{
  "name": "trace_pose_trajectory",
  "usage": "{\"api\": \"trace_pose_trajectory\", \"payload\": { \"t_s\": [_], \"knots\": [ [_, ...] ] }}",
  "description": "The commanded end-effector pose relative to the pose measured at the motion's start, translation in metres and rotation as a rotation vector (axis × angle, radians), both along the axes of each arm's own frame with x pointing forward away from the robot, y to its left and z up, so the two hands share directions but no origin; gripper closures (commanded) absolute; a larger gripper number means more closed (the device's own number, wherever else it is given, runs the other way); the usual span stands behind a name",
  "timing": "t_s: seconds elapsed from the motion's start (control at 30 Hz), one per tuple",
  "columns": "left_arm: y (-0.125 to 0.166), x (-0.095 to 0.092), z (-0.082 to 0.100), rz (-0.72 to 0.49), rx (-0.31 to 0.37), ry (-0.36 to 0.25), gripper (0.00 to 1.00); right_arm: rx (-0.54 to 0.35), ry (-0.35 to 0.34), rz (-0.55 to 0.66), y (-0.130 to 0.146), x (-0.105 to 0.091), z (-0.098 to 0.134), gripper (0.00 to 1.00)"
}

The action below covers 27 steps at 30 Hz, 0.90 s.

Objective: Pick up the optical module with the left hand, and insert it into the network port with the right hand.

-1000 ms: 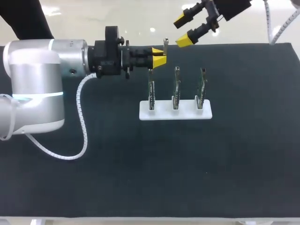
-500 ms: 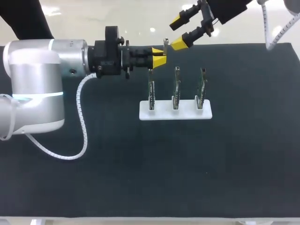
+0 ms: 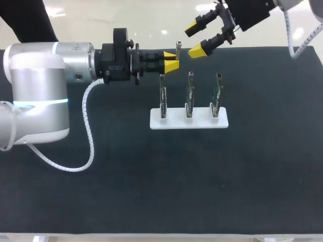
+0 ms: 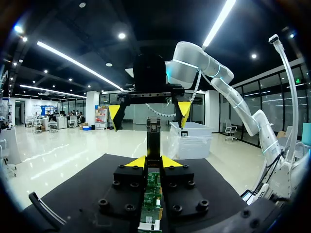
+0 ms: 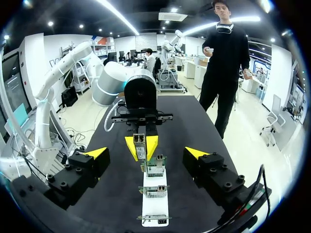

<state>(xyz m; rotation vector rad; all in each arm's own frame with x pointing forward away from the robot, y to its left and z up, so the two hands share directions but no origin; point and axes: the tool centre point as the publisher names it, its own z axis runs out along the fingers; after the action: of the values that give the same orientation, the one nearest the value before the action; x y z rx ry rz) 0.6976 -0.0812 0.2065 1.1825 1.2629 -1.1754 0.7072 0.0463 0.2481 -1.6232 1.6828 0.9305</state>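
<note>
Optical module (image 3: 177,51): near the far edge of the desk (image 3: 126,191), clamped in our left jaws, one end free for handover.
Right jaws: wide apart beside it, poised, we judge, to take it.
Circuit boards (image 3: 190,93): three upright in a white rack (image 3: 174,122), mid-desk.

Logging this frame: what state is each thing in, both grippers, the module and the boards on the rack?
Small silver metal optical module: gripped by the left gripper, not yet inserted.
Left gripper: jaws shut on the module.
Right gripper: jaws open, empty, near the module, not touching.
Three green circuit boards: upright in the white plastic rack.
</note>
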Motion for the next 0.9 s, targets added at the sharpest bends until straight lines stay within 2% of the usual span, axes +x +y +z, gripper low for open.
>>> {"api": "trace_pose_trajectory", "payload": {
  "t_s": [0.03, 0.47, 0.9],
  "knots": [
    [0.000, 0.001, 0.000, -0.002, 0.001, 0.001, 1.00, -0.001, 0.001, -0.008, 0.007, -0.001, 0.002, 0.00],
    [0.000, 0.001, 0.000, -0.002, 0.001, 0.001, 1.00, -0.032, 0.008, -0.049, 0.022, -0.006, 0.013, 0.00],
    [0.000, 0.001, 0.000, -0.002, 0.001, 0.001, 1.00, -0.036, -0.004, -0.063, 0.026, -0.011, 0.009, 0.00]
  ]
}}
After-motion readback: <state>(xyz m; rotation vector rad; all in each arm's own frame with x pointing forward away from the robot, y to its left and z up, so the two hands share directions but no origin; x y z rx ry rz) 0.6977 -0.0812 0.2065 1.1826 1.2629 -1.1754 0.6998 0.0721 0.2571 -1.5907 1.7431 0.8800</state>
